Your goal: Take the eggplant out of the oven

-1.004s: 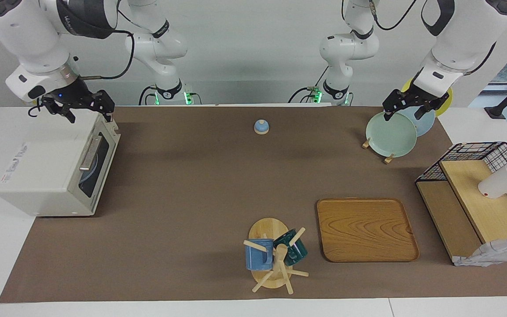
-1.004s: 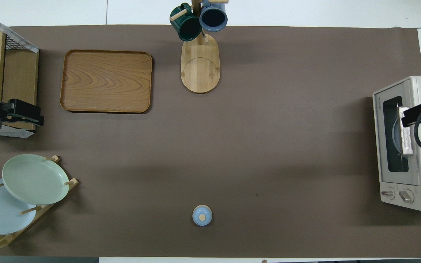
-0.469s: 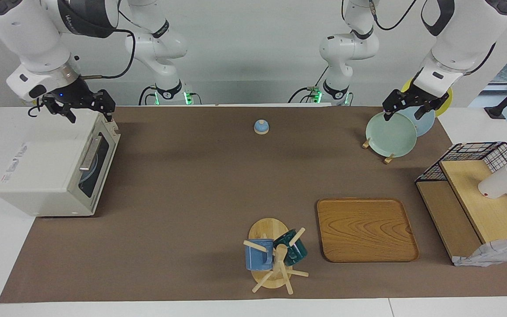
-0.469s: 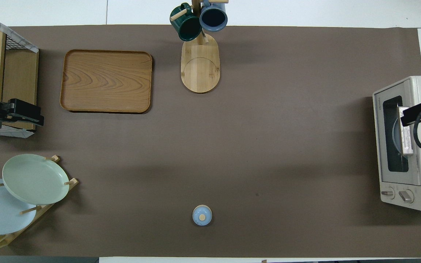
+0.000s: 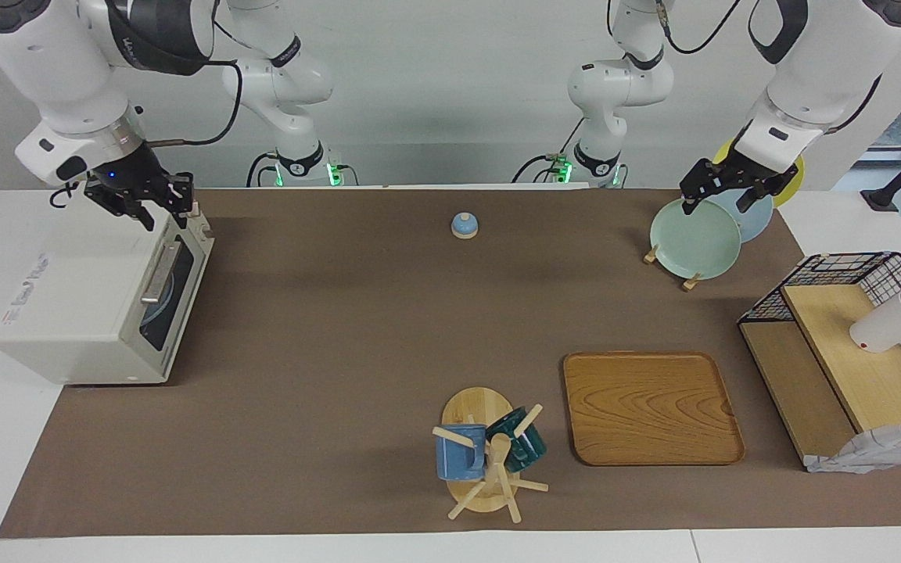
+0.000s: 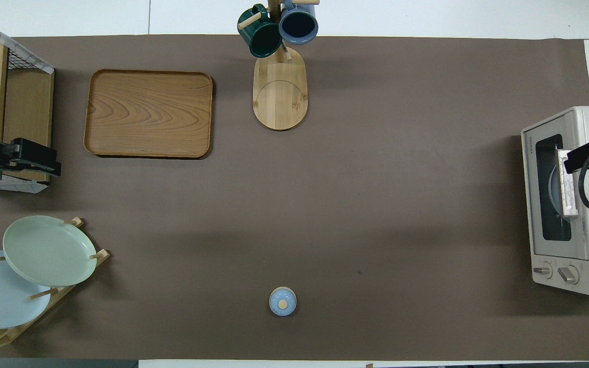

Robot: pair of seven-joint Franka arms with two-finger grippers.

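The off-white oven (image 5: 83, 313) stands at the right arm's end of the table, its glass door (image 5: 173, 289) closed and the silver handle (image 5: 159, 272) facing the table's middle. The eggplant is hidden; only a pale plate shows dimly through the window (image 6: 555, 189). My right gripper (image 5: 163, 213) hangs just above the top edge of the door and reaches over the handle in the overhead view (image 6: 568, 162). My left gripper (image 5: 716, 202) waits open and empty near the plate rack.
A rack with a green plate (image 5: 694, 238) and other plates stands near the left arm. A wooden tray (image 5: 650, 407), a mug tree (image 5: 489, 453), a small blue lidded pot (image 5: 464, 225) and a wire basket shelf (image 5: 849, 344) with a white cup (image 5: 888, 324) share the brown mat.
My right gripper has drawn narrower and shifted slightly over the oven door's top edge. The left arm and the oven door have not moved.
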